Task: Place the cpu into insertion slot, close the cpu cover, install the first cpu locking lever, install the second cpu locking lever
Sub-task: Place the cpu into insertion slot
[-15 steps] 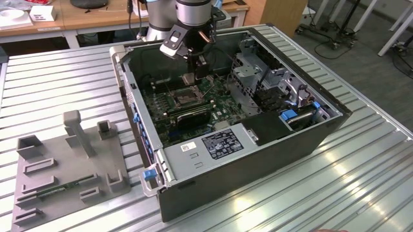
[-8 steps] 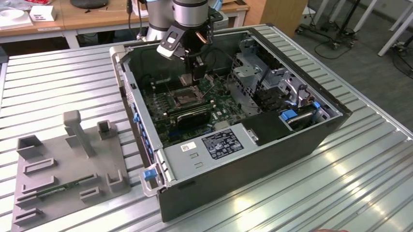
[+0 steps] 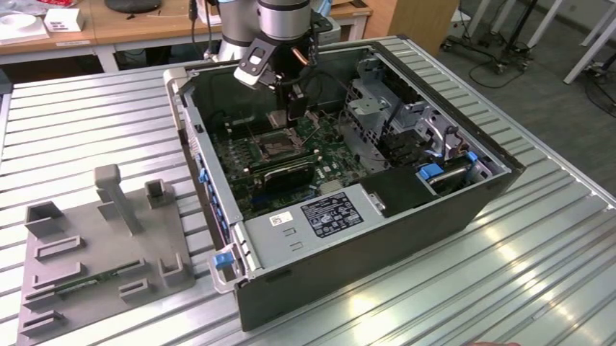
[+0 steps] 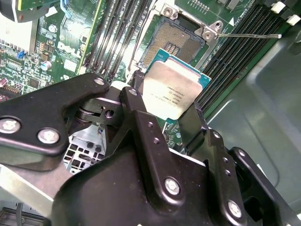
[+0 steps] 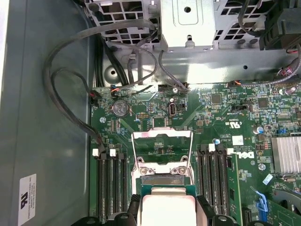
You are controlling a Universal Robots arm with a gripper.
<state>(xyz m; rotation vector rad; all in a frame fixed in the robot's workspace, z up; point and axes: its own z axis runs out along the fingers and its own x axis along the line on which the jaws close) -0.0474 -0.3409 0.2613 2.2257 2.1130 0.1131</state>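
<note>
Your gripper (image 4: 164,101): matte black fingers (image 4: 141,117) clenched on cpu (image 4: 171,89), a flat square with brushed silver-tan top and green rim. Cpu held near socket (image 4: 171,42), not seated; fine pin grid bare. Beyond it you see cover (image 5: 162,135), thin shiny windowed frame, raised. Green board (image 5: 235,108), grey steel case (image 3: 385,216) around.

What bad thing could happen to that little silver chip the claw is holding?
The claw grips the cpu only by its edges, over the open socket. It might slip and fall onto the socket's contacts. The cpu cover stands raised close by; the claw could bump it.
</note>
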